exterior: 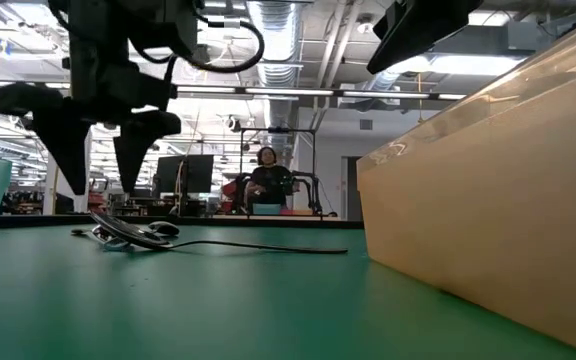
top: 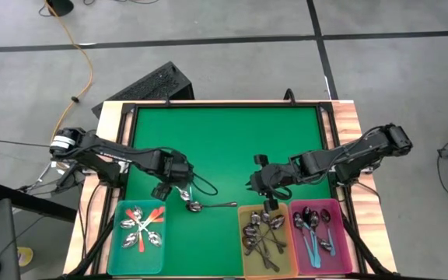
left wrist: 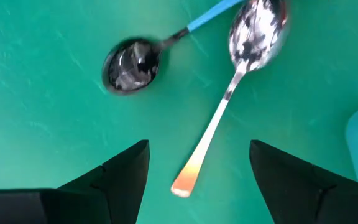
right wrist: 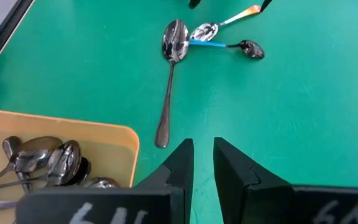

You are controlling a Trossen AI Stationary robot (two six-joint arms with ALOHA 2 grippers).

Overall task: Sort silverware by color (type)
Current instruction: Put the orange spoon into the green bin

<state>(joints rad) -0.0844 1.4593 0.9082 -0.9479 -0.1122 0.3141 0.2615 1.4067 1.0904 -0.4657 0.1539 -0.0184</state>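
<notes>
**Inspector A:** We record three spoons left on the green table mat (top: 224, 148), in a cluster between the teal plastic bin (top: 138, 249) and the yellow plastic bin (top: 264, 250): a small spoon with an orange-tipped metal handle (left wrist: 229, 99), a small spoon with a light blue handle (left wrist: 160, 46), and a longer plain-metal spoon (right wrist: 169, 81). The remaining spoons lie in the bins, the pink plastic bin (top: 317, 245) included.

**Inspector B:** State of the left gripper (left wrist: 197, 165)?

**Inspector A:** Its fingers stand wide apart with nothing between them. It hangs just above the cluster, and the handle end of the orange-tipped spoon lies in the gap between the fingertips. We note the handle runs lengthwise away from the gripper towards its bowl, so the fingers straddle it across its narrow width.

**Inspector B:** And the right gripper (right wrist: 204, 155)?

**Inspector A:** Nearly closed, a slim gap only, holding nothing. It sits above the mat, just beyond the far edge of the yellow bin, with the plain-metal spoon's handle end pointing towards it.

**Inspector B:** Which arm is nearer the orange-tipped spoon?

**Inspector A:** The left, clearly. We judge that a straight descent and closure suits that handle, with the teal bin of orange-handled spoons just beside it.
</notes>
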